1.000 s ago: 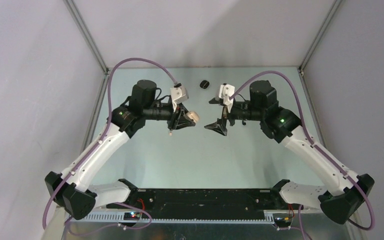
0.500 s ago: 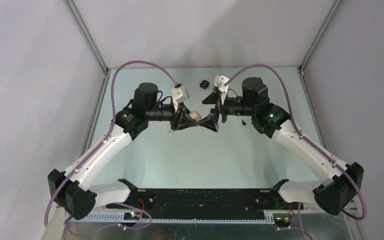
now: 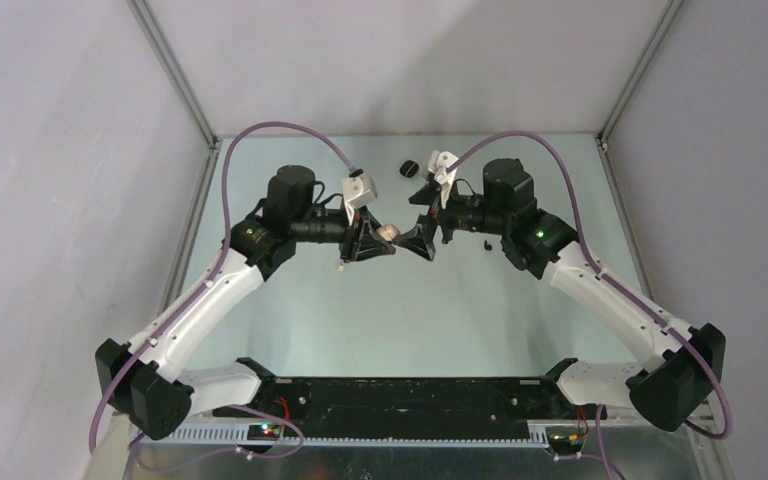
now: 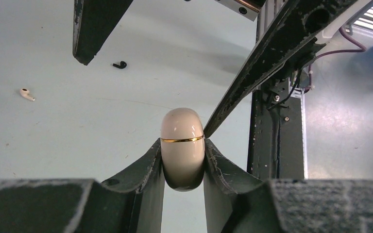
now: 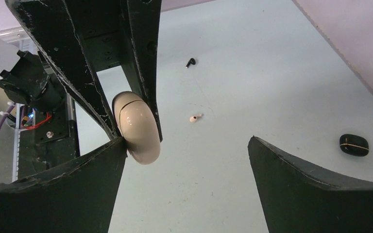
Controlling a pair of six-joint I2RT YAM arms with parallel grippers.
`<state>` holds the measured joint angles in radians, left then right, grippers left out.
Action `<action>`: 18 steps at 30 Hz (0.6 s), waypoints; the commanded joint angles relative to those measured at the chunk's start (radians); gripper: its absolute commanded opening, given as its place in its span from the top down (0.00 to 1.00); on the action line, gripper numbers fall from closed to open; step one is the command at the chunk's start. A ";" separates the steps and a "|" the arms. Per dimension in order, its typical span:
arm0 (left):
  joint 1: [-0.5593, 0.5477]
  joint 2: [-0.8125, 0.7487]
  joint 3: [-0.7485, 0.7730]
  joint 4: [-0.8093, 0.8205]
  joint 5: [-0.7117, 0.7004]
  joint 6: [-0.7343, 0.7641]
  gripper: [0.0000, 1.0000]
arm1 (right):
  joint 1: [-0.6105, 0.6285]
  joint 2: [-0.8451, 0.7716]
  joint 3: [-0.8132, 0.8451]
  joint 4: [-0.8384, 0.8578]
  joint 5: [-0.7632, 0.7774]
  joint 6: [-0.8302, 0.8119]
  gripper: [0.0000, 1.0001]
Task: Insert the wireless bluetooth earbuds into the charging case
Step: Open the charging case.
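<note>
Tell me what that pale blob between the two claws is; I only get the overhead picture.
Observer: It is a beige charging case with a thin gold band, lid shut, pinched in the left gripper.
Operator: Has the other claw got hold of it too?
Observer: No. The right gripper stands wide open; only one fingertip seems to touch the case, right at the band.
Operator: Where are the earbuds?
Observer: At least two lie loose on the table: a pale earbud and a black earbud.
</note>
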<state>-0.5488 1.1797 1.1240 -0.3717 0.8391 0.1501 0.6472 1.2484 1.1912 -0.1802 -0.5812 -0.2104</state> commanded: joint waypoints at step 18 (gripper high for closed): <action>0.002 -0.028 0.017 -0.080 0.026 0.092 1.00 | -0.039 -0.084 0.033 -0.037 -0.039 -0.088 0.00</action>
<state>-0.5476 1.1667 1.1240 -0.4355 0.8494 0.2024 0.6128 1.1946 1.1912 -0.1997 -0.5613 -0.2817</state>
